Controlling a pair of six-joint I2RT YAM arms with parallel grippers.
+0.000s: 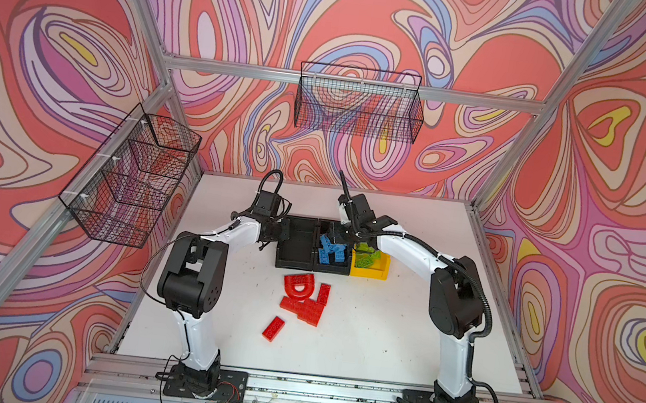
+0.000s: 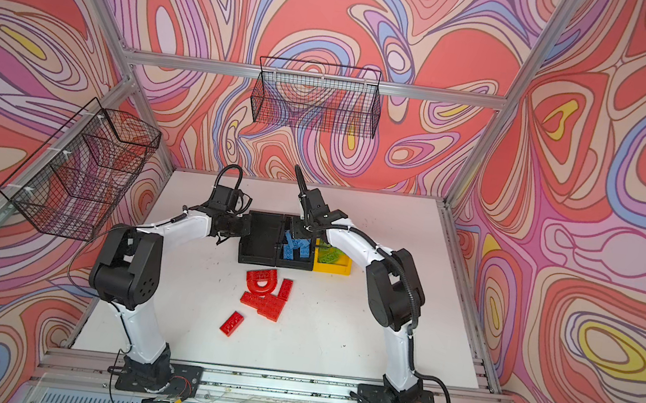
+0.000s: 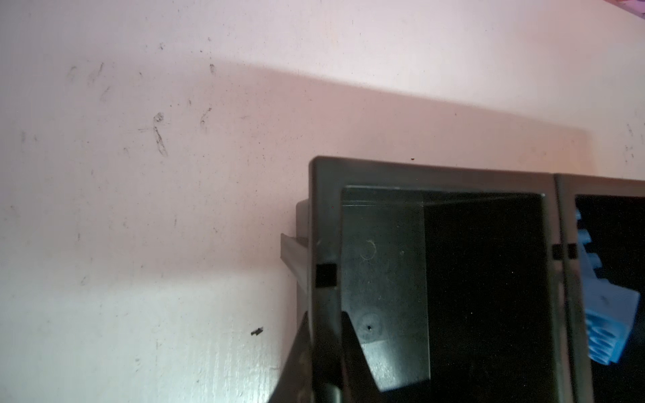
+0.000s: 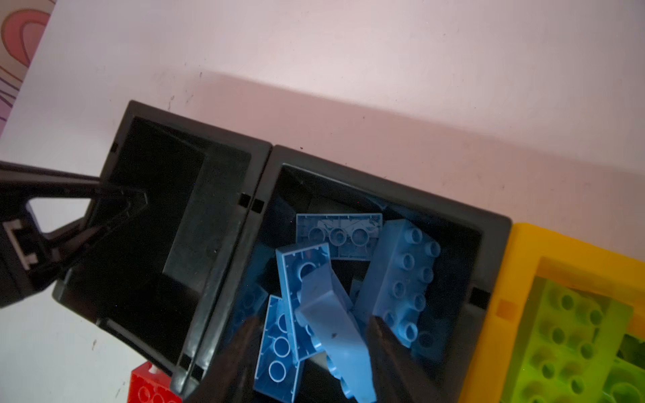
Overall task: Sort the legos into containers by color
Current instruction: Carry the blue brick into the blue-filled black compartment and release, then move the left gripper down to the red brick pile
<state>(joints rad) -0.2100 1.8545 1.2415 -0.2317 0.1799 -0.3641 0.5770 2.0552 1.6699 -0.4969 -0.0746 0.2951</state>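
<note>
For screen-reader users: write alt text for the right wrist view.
The right pincer hangs open over the middle black bin, piled with blue bricks. The left pincer clamps the wall of the empty black bin beside it; the yellow bin opposite holds green bricks.

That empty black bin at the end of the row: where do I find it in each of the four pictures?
In a top view: the empty black bin is mid-table, at the left end of the row of three.
In a top view: same spot.
Left wrist: seen close, filling that picture's lower right.
Right wrist: left of that picture's centre.
Shared landmark: the blue legos in the next bin.
</note>
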